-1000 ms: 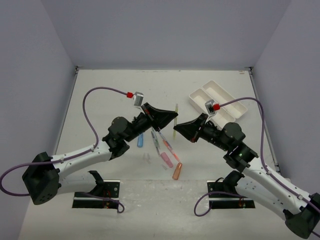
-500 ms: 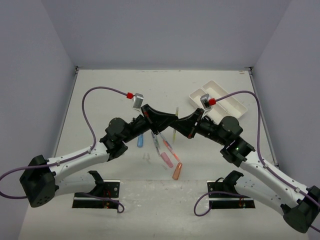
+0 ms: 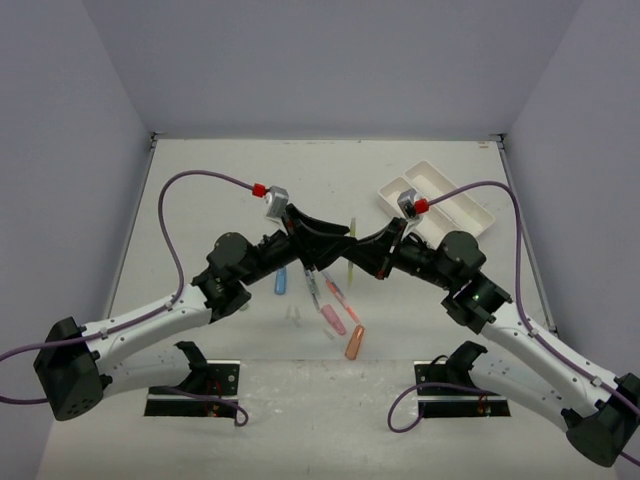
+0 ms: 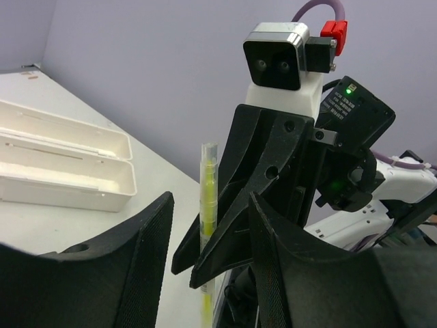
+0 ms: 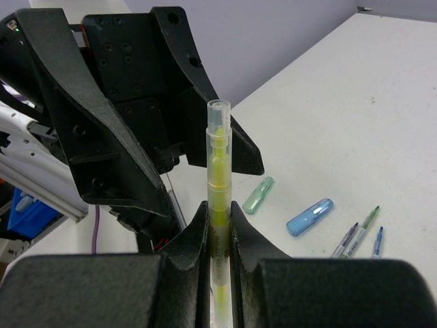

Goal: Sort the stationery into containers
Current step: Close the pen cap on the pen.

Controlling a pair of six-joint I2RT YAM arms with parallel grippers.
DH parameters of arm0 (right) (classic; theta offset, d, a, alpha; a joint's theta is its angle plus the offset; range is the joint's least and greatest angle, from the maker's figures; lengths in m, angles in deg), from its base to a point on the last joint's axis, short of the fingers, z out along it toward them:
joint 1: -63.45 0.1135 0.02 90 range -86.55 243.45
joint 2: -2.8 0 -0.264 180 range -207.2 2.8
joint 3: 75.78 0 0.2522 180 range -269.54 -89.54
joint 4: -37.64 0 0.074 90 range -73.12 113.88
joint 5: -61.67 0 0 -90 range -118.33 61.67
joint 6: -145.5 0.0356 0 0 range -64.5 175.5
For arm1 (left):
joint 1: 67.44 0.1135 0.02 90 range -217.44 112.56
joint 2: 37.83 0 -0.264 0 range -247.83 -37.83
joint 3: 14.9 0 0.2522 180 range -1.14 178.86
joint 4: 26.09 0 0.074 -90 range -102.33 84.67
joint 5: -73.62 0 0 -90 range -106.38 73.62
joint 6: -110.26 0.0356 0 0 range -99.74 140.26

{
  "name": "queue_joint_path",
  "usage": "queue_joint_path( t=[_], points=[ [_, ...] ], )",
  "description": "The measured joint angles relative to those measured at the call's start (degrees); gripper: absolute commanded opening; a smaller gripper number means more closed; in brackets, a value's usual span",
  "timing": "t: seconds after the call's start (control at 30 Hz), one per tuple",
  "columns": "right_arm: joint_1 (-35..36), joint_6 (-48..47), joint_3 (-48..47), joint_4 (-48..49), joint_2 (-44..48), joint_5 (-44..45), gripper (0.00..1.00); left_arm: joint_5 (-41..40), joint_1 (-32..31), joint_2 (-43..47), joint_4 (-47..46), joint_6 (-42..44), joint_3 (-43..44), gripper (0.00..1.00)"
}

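Observation:
A thin yellow pen (image 5: 218, 157) stands upright between the two grippers above the table's middle (image 3: 350, 240). My right gripper (image 5: 218, 208) is shut on its lower barrel. My left gripper (image 4: 209, 198) faces it with its jaws open on either side of the pen (image 4: 207, 184), and neither pad touches it. In the top view the left gripper (image 3: 340, 234) and the right gripper (image 3: 362, 252) meet tip to tip. The white two-compartment tray (image 3: 440, 200) lies at the back right and looks empty (image 4: 61, 164).
More stationery lies on the table below the grippers: a blue piece (image 3: 281, 280), thin pens (image 3: 318, 285), a pink piece (image 3: 333, 318) and an orange piece (image 3: 354, 343). The right wrist view shows a green piece (image 5: 258, 195) and a blue piece (image 5: 309, 216).
The right gripper moved in to the left gripper and closed on the yellow pen. The left gripper then opened and let go of it.

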Motion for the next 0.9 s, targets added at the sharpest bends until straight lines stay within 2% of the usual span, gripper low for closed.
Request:
queue_joint_path(
  t=[0.1, 0.33, 0.57, 0.6, 0.7, 0.77, 0.87, 0.9],
  points=[
    [0.0, -0.7, -0.1, -0.7, 0.0, -0.6, 0.00, -0.8, 0.0, 0.8, 3.2, 1.6, 1.7, 0.44],
    [0.0, -1.6, -0.1, -1.3, 0.0, -2.8, 0.00, -3.7, 0.0, 1.0, 9.7, 4.4, 8.2, 0.43],
    [0.0, -2.4, -0.4, -3.1, -0.1, -3.2, 0.00, -3.8, 0.0, -0.5, 11.4, 4.7, 8.9, 0.40],
    [0.0, -2.5, -0.6, -3.3, -0.2, -3.2, 0.00, -3.7, 0.0, -0.8, 11.5, 4.7, 8.9, 0.38],
    [0.0, -2.8, -1.1, -3.9, -0.2, -3.1, 0.00, -3.3, 0.0, -1.7, 11.7, 4.6, 8.9, 0.17],
    [-0.1, -2.8, -1.2, -4.6, -0.4, -3.0, 0.00, -2.6, -0.1, -1.9, 11.6, 4.5, 8.9, 0.15],
    [-0.2, -3.0, -1.6, -4.8, -1.0, -3.0, 0.00, -2.2, -0.2, -1.9, 11.6, 4.5, 8.9, 0.02],
    [-0.2, -3.1, -1.9, -5.1, -1.2, -3.0, 0.00, -2.0, -0.1, -1.9, 11.5, 4.3, 8.9, 0.00]
  ],
)
